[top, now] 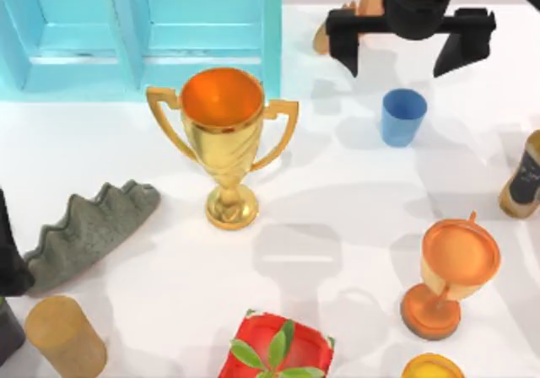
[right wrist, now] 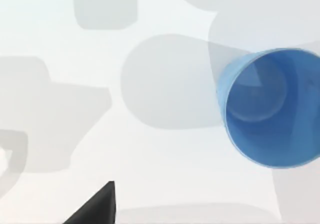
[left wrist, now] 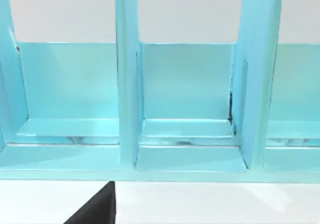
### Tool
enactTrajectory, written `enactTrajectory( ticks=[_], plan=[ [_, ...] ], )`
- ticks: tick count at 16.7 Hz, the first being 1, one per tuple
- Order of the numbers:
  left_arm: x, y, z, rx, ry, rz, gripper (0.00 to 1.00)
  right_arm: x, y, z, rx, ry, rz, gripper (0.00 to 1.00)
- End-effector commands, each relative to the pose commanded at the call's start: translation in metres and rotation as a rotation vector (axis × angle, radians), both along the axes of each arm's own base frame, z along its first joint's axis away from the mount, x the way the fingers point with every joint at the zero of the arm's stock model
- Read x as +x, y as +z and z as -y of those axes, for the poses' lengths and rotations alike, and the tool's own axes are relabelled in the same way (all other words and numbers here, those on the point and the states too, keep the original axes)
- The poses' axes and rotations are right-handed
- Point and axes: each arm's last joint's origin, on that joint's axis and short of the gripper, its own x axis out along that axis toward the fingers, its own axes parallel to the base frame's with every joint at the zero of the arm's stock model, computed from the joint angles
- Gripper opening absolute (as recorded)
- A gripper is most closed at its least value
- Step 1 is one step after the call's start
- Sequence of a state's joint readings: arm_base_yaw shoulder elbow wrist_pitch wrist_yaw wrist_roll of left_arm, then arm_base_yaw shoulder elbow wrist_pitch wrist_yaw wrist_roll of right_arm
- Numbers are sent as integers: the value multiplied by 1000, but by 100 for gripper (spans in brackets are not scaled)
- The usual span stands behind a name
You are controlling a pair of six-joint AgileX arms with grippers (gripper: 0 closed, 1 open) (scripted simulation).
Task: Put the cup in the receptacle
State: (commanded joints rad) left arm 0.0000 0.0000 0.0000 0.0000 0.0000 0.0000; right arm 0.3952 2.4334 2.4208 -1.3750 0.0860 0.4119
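The cup (top: 403,116) is a small blue tumbler standing upright on the white table, right of centre. In the right wrist view the cup (right wrist: 267,109) shows its open mouth. My right gripper (top: 403,57) hovers open just behind the cup, toward the table's far edge, with nothing between its black fingers (top: 343,51). The receptacle (top: 270,32) is a light blue rack with upright dividers at the far left. The left wrist view looks into the receptacle's (left wrist: 187,79) compartments. My left arm (top: 8,260) stays at the left edge, with one of its fingers (left wrist: 95,211) set off to the side.
A gold two-handled trophy (top: 224,142) stands between cup and receptacle. An orange-topped goblet (top: 451,272) is front right, a bottle (top: 525,175) at the right edge. A grey ridged lump (top: 84,226), a tan cylinder (top: 63,336) and a red box (top: 274,348) lie along the front.
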Motion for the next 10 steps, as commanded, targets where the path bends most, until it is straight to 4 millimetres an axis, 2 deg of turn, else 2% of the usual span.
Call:
enactTrajectory(
  ticks=[2, 4, 10],
  plan=[
    [0, 0, 0, 0, 0, 0, 100, 1, 0, 2, 0, -4, 1, 100],
    [0, 0, 0, 0, 0, 0, 100, 4, -13, 1, -2, -1, -5, 100],
    [0, 0, 0, 0, 0, 0, 100, 19, -85, -1, 3, 0, 7, 100]
  ],
)
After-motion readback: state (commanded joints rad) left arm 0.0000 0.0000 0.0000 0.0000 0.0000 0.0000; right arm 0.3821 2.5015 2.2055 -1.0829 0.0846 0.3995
